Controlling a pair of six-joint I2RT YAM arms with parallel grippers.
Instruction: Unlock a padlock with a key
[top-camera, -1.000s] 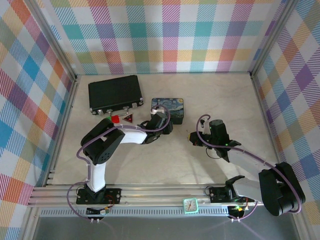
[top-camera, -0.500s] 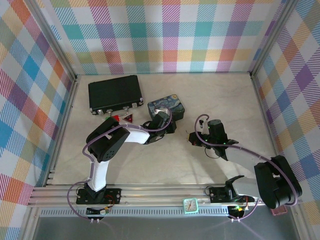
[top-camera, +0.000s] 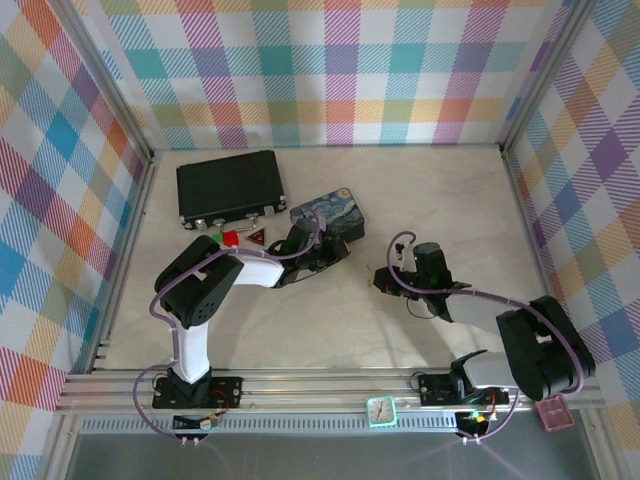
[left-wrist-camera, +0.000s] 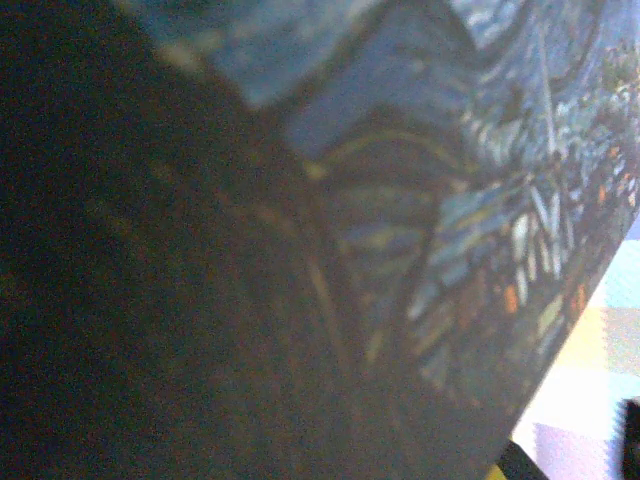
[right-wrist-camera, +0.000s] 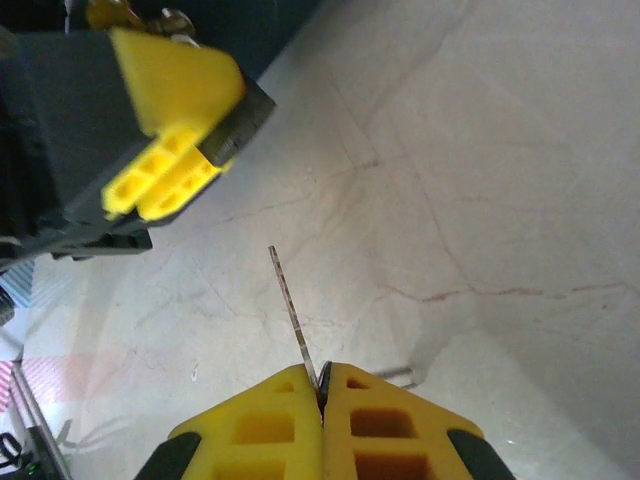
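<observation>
The right pincer (right-wrist-camera: 322, 388) is closed flat, its two yellow pads pressed together on the head end of the key (right-wrist-camera: 293, 310). The key's slim shaft projects forward and slightly left of the pads, clear of the pale tabletop (right-wrist-camera: 480, 150) beneath it. Ahead of the key tip and to its left, well apart from it, stands the left pincer (top-camera: 332, 252). One yellow pad of it faces the key in the right wrist view, but whether its jaws are wide, narrow or clamped cannot be told from these pictures. At the far edge of that pad sits a small brassy and silver object, possibly the padlock (right-wrist-camera: 176, 17). It is cut off by the frame, so its shackle and keyway cannot be confirmed. Directly beyond the left pincer, touching or just beside it, lies the blue painted tin (top-camera: 335, 212), and beyond and left of that the black case (top-camera: 230, 186). Status: key acquired and aimed roughly toward the left pincer. Outstanding: close the gap, align the shaft with the keyway, insert, turn, release the shackle. No insertion has yet been made.
</observation>
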